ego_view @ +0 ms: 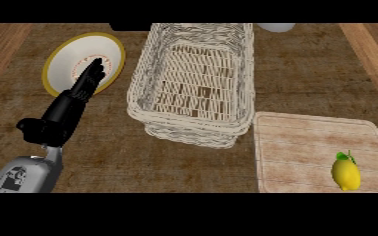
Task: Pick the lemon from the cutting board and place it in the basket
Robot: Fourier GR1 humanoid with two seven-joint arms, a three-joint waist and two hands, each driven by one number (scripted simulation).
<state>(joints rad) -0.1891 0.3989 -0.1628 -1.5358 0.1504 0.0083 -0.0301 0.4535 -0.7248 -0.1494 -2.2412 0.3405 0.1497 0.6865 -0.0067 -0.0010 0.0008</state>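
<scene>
Head view looks steeply down on a wooden counter (295,80), with the lemon (346,173) lying near the right edge of the pale cutting board (310,145), toward the board's near right corner, its green leaf at the upper end. The board sits at the counter's near right, and its far left corner lies just beside the near end of the white wicker basket (193,82), which holds nothing and stands mid-counter. Over a yellow-rimmed white plate (66,62) at the counter's left, the left hand (77,97) shows with fingers straight and close together, holding nothing. No right hand shows at all. The lemon looks small, light and fairly stiff, with a waxy rind that could slip, and its rounded oval body may roll if nudged. The widest middle part seems the best place to take it, fingers on one long side and thumb on the other, clear of the leaf and tapered tips. Its nearness to the board's right edge leaves little room on that side.
</scene>
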